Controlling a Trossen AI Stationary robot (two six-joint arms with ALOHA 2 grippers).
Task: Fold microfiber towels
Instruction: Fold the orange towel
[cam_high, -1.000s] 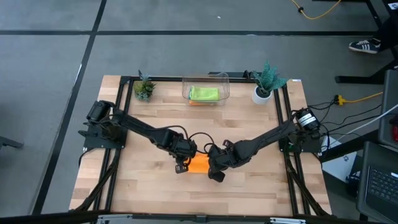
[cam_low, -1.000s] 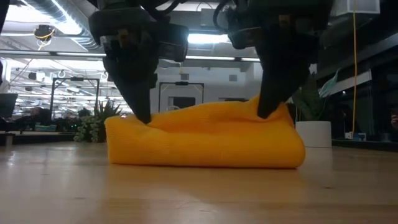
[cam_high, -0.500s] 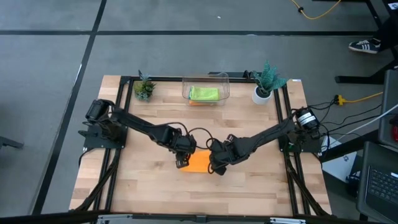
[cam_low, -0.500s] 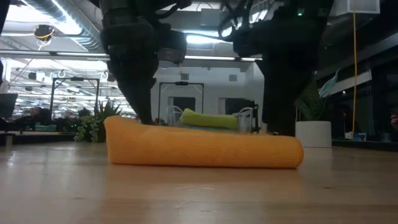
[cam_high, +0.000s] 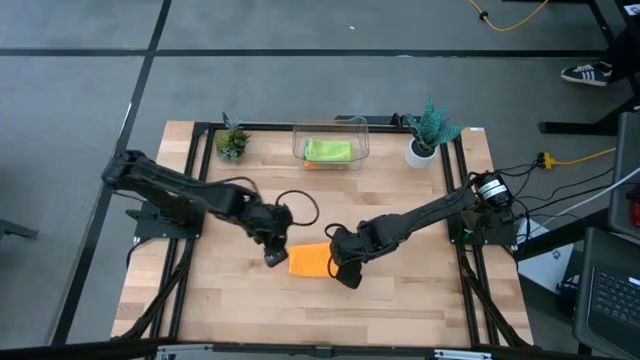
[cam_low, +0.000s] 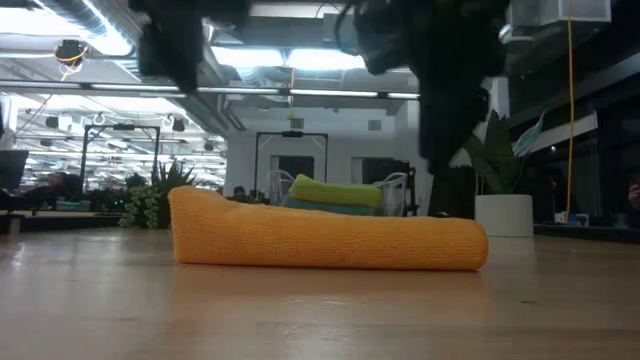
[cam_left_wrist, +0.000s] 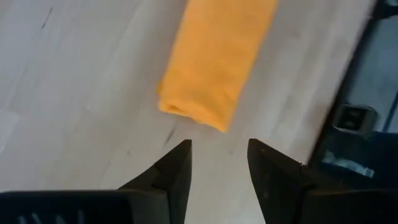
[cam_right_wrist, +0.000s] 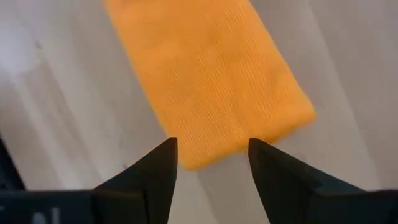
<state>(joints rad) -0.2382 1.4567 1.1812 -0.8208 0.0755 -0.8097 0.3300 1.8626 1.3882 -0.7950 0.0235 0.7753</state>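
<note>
Your orange towel (cam_high: 310, 261) lies folded flat on the wooden bench (cam_high: 230, 310), about midway across and toward the front edge. From bench height it (cam_low: 325, 238) reads as a low, long roll with rounded ends, resting fully on the wood.

Your left pincer (cam_high: 272, 256) sits just beside the towel's left end, apart from it. In its wrist view the fingers (cam_left_wrist: 176, 167) are spread, nothing between them, and the towel's short folded end (cam_left_wrist: 214, 59) lies ahead of the tips with bare wood in between.

Your right pincer (cam_high: 340, 272) is at the towel's right end. Its wrist view shows the fingers (cam_right_wrist: 163, 163) parted and released, with the towel (cam_right_wrist: 211, 81) just past the tips; a corner of the cloth shows in the gap, but neither finger presses it.

At the back of the bench, a clear plastic bin (cam_high: 331, 143) holds a lime green towel (cam_high: 328, 150), folded, lying on top of another cloth of which only an edge peeks out. From the low view the green one (cam_low: 335, 190) rests on a teal layer. A small potted plant (cam_high: 232, 142) stands to the bin's left and a second plant in a white pot (cam_high: 427, 135) to its right.
</note>
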